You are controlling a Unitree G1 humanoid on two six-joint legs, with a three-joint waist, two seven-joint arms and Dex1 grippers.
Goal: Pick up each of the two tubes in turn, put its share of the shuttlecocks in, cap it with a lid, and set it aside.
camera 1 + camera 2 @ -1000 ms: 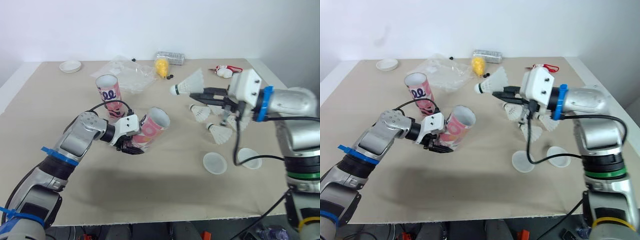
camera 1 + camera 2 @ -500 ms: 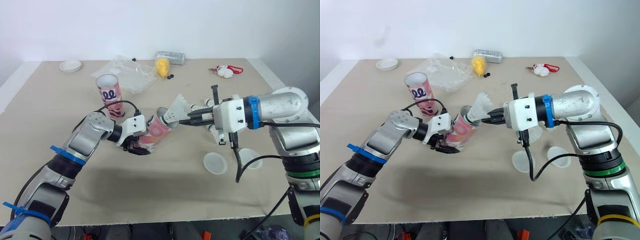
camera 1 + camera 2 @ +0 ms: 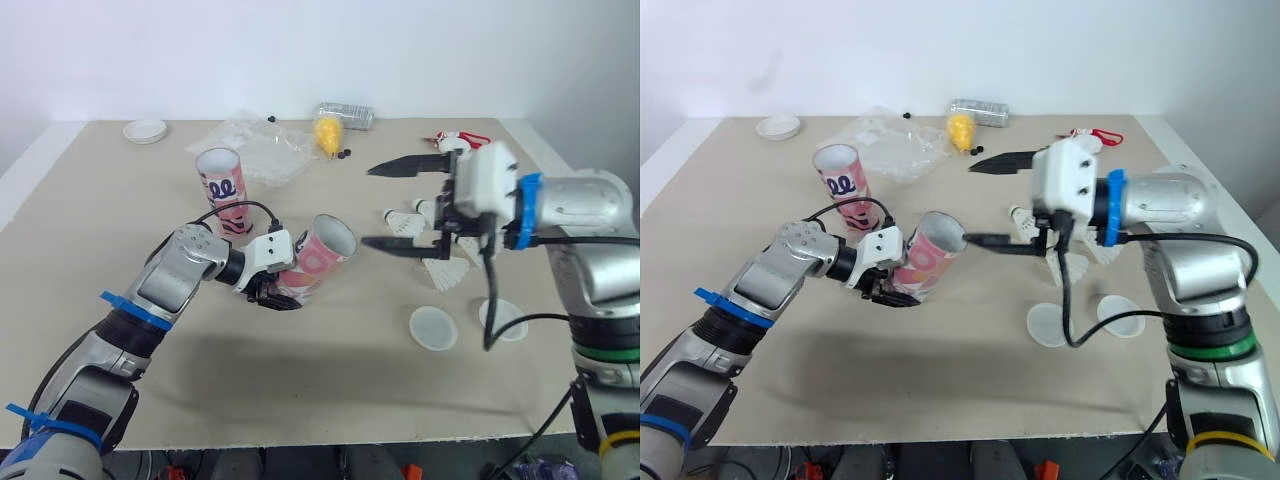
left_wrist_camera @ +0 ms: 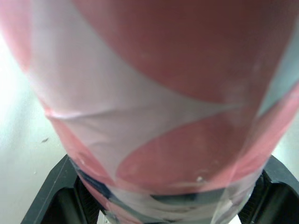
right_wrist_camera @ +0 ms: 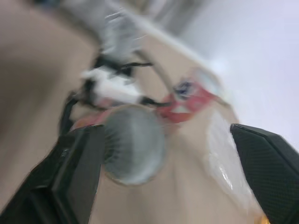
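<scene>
Currently two pink-and-white patterned cardboard tubes are in sight. The upright tube [image 3: 222, 178] stands on the beige table [image 3: 300, 380] toward its far left. The tilted tube [image 3: 320, 255] is clamped at its base by the left gripper [image 3: 272, 292], its open mouth facing the right arm. The right gripper [image 3: 368, 206] hangs spread wide and empty just beyond that mouth. Two round translucent lids lie flat, well right of the tubes: the left lid [image 3: 433, 328] and the right lid [image 3: 502, 318]. White feather shuttlecocks [image 3: 445, 272] lie beyond them, partly hidden, so their count is unclear.

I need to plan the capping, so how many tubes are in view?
2. The tilted tube is held in the left end effector; the upright tube stands farther back, to its left.
</scene>
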